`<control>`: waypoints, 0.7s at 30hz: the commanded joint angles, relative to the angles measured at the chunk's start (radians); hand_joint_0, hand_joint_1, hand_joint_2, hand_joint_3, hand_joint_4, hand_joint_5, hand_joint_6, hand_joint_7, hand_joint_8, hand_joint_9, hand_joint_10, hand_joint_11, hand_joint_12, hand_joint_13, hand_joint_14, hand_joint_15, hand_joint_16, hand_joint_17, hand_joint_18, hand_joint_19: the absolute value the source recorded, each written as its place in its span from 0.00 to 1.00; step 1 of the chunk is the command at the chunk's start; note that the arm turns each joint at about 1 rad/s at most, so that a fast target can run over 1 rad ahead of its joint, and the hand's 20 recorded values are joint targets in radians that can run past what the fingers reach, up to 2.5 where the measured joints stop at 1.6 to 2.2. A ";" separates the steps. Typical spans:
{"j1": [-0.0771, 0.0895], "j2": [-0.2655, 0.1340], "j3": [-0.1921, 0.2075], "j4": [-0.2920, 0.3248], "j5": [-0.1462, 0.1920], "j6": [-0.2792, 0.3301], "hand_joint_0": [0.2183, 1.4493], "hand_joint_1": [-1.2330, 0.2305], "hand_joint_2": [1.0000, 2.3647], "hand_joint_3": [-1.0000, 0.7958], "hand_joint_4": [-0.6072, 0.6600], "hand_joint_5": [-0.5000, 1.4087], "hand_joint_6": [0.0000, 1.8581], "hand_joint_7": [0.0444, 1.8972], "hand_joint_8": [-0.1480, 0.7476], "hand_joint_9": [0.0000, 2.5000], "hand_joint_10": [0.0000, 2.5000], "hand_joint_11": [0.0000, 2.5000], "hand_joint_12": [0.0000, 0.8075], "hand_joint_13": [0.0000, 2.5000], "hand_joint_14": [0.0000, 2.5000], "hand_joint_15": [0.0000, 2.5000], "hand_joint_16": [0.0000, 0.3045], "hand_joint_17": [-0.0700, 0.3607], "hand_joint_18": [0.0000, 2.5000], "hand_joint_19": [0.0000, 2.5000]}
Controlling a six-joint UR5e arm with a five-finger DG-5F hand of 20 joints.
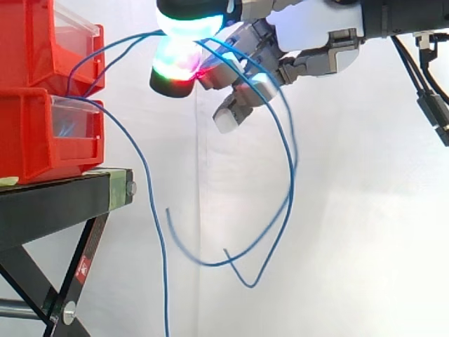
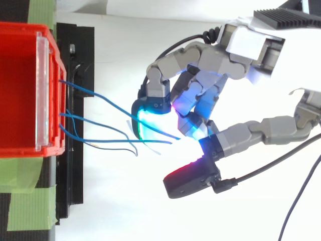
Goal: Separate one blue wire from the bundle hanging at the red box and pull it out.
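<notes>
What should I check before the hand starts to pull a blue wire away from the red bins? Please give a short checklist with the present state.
1. Grip closed: ok; the hand has its fingers curled round the blue wires.
2. One wire alone in the grip: not ok, it seems; two strands loop down beyond the hand.
3. Rest of the bundle left out: ok for the hanging wire, which drops beside the black stand.
4. Wires rooted in the red bins: ok; none is pulled out yet.
5. Bins fixed to the stand: cannot tell.
</notes>
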 commanded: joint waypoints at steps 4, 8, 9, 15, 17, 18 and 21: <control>0.000 -0.001 0.000 0.000 0.000 0.000 0.34 0.37 0.01 0.38 0.63 0.16 0.49 0.59 0.62 0.40 0.00 0.61 0.56 0.64 0.01 0.53 0.18 0.45 0.33 0.23; -0.001 -0.001 0.000 0.000 0.000 0.000 0.34 0.37 0.01 0.38 0.63 0.16 0.49 0.59 0.62 0.40 0.00 0.62 0.53 0.65 0.00 0.57 0.18 0.45 0.33 0.24; 0.000 -0.001 0.000 0.000 0.000 0.000 0.34 0.37 0.01 0.38 0.63 0.16 0.49 0.59 0.63 0.40 0.00 0.63 0.54 0.65 0.00 0.58 0.18 0.46 0.33 0.25; 0.000 -0.001 0.000 0.000 -0.001 0.002 0.34 0.37 0.01 0.38 0.63 0.16 0.49 0.58 0.61 0.42 0.00 0.66 0.51 0.67 0.00 0.63 0.18 0.46 0.34 0.25; 0.000 -0.001 0.000 0.000 0.000 0.002 0.34 0.37 0.01 0.39 0.63 0.16 0.49 0.58 0.61 0.43 0.00 0.66 0.50 0.67 0.00 0.63 0.18 0.46 0.34 0.26; 0.000 -0.001 0.000 0.000 0.000 0.002 0.34 0.37 0.01 0.39 0.63 0.16 0.49 0.58 0.60 0.43 0.00 0.66 0.50 0.67 0.00 0.63 0.18 0.46 0.34 0.26; 0.000 -0.001 0.000 0.000 0.000 0.002 0.34 0.36 0.01 0.39 0.63 0.16 0.49 0.58 0.60 0.44 0.00 0.67 0.48 0.66 0.01 0.63 0.18 0.46 0.34 0.26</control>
